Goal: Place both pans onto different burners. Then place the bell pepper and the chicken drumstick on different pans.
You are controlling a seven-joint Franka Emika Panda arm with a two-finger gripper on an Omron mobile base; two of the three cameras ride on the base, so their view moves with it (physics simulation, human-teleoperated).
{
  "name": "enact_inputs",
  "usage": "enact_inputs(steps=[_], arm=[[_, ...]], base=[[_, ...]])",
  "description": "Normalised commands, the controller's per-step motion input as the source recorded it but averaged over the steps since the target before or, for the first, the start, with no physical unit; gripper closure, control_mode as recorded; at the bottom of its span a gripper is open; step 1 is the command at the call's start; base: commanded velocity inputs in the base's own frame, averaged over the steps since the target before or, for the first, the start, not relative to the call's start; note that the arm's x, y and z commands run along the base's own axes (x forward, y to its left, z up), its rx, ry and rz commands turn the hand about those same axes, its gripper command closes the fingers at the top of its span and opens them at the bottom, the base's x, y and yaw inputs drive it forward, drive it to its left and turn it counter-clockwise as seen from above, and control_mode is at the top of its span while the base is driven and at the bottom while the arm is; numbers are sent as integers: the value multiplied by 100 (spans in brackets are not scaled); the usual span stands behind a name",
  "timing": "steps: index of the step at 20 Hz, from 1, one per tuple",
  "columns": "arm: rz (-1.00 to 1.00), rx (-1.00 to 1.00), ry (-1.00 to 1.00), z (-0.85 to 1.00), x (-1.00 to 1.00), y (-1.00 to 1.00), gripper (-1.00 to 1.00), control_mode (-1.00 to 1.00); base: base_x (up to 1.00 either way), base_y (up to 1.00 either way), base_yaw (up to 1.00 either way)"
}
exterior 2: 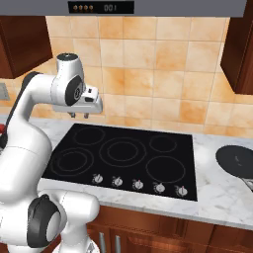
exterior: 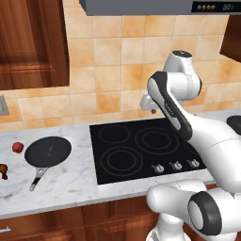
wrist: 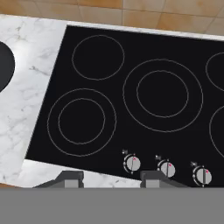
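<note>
Cooktop point(exterior: 117, 155): flat black glass set in a marble counter point(exterior: 66, 181), its grey burner rings all bare, a row of small silver knobs point(exterior: 176, 165) along the near edge.

Pans, two, neither yet on a burner. One pan point(exterior: 47, 151) lay on the counter left of the cooktop, handle pointing toward the near edge. The other pan point(exterior 2: 238, 161) sat on the counter right of the cooktop, partly cut off by the frame.

Bell pepper point(exterior: 18, 147): small red lump just beside the left pan's far-left rim, whether touching could not be told.

Chicken drumstick point(exterior: 3, 171): brown piece at the left frame edge, near the left pan, apart from it.

Gripper point(exterior 2: 80, 115): raised above the near-left part of the cooktop, holding nothing. In the hand view the two fingertips point(wrist: 70, 178) stood apart with bare counter edge between them.

Progress, as judged: nothing placed; the first pan was likely still to be fetched.

Risks, as judged:
- Slim handle offers little purchase; a grip far from the pan's weight could let it tilt or swing out of the fingers.
- Reaching for the left pan could knock the pepper, which may roll.
- Setting a pan down off-centre could leave it straddling two rings or crowding the second burner.
- Pan carried low could clip the knobs.
</note>
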Motion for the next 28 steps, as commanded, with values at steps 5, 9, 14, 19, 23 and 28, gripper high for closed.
enact_inputs(steps=[5,9,14,19,23,28], arm=[[3,0,0,0,2,-13,-100,-100],[12,0,0,0,-1,-59,-100,-100],[10,0,0,0,-10,-95,-100,-100],[10,0,0,-2,-7,-100,-100,-100],[6,0,5,-29,-6,-87,-100,-100],[0,-2,18,-41,0,-69,-100,-100]], base=[[0,0,0],[0,0,0],[0,0,0],[0,0,0],[0,0,0],[0,0,0]])
